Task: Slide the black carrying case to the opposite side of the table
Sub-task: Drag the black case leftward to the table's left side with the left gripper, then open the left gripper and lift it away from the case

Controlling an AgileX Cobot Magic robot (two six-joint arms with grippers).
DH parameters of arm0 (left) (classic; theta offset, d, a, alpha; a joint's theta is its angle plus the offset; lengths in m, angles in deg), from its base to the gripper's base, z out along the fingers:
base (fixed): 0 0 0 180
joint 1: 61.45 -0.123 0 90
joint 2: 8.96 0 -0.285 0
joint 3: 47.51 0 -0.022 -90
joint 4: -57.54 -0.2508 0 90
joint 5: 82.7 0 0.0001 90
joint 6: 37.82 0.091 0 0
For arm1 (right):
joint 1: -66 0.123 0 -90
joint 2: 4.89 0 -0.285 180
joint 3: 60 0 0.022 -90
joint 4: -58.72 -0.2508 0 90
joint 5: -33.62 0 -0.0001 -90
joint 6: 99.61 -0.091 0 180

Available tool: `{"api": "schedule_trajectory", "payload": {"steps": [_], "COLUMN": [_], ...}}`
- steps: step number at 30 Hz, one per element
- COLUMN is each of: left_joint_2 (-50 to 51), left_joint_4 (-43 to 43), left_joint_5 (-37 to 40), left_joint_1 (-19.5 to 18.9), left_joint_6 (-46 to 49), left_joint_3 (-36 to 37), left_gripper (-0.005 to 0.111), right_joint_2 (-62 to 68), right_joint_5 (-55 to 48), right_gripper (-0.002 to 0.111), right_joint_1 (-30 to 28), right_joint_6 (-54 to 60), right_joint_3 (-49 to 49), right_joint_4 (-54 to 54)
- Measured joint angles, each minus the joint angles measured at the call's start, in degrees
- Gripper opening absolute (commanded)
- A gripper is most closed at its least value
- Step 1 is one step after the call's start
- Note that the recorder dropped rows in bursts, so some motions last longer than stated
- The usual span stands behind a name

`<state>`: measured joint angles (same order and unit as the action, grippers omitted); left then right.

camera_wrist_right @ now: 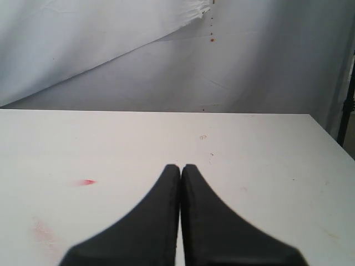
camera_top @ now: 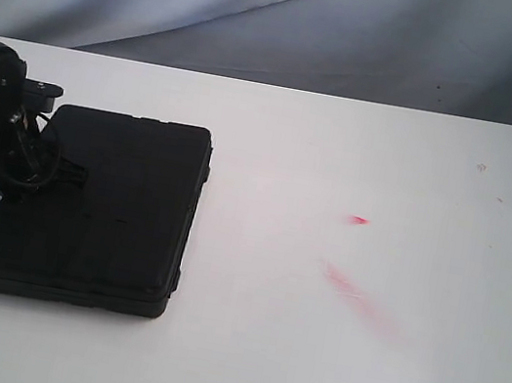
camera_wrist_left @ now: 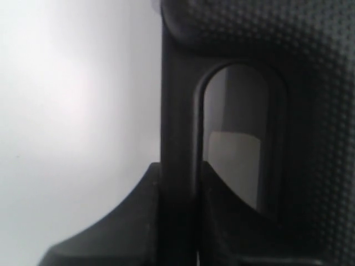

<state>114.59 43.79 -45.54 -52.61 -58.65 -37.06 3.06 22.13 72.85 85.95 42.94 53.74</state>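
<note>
The black carrying case [camera_top: 105, 205] lies flat in the lower left of the exterior frame, on the near left part of the white tabletop [camera_top: 304, 369]. At the case's left edge, the left tool [camera_wrist_left: 177, 168] is closed around the bar of the handle [camera_wrist_left: 178, 105], one finger on each side. The right tool [camera_wrist_right: 180, 172] is fully closed above the tabletop, fingertips touching and gripping nothing. Farther right, past centre frame, red smears [camera_top: 357, 294] mark the surface. A grey cloth [camera_top: 267, 15] hangs across the top of the frame.
</note>
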Motion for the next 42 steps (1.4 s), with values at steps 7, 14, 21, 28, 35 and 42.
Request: {"api": "schedule_trajectory", "payload": {"steps": [7,14,21,28,35,42], "left_joint_2": [0.0,0.0,0.0,-0.75,-0.87,-3.92], "left_joint_4": [0.0,0.0,0.1,-0.01,-0.01,-0.01], "left_joint_5": [0.0,0.0,0.0,0.12,0.12,-0.25], "left_joint_1": [-0.05,-0.05,-0.05,-0.14,-0.14,-0.14], "left_joint_6": [0.08,0.08,0.21,0.21,0.43,0.43], "left_joint_3": [0.0,0.0,0.0,0.0,0.0,0.0], "left_gripper": [0.0,0.001,0.023,0.035,0.035,0.034], "right_joint_2": [0.0,0.0,0.0,0.0,0.0,0.0], "right_joint_5": [0.0,0.0,0.0,0.0,0.0,0.0], "right_gripper": [0.0,0.0,0.0,0.0,0.0,0.0], "right_joint_1": [0.0,0.0,0.0,0.0,0.0,0.0], "right_joint_6": [0.0,0.0,0.0,0.0,0.0,0.0], "right_joint_3": [0.0,0.0,0.0,0.0,0.0,0.0], "right_joint_4": [0.0,0.0,0.0,0.0,0.0,0.0]}}
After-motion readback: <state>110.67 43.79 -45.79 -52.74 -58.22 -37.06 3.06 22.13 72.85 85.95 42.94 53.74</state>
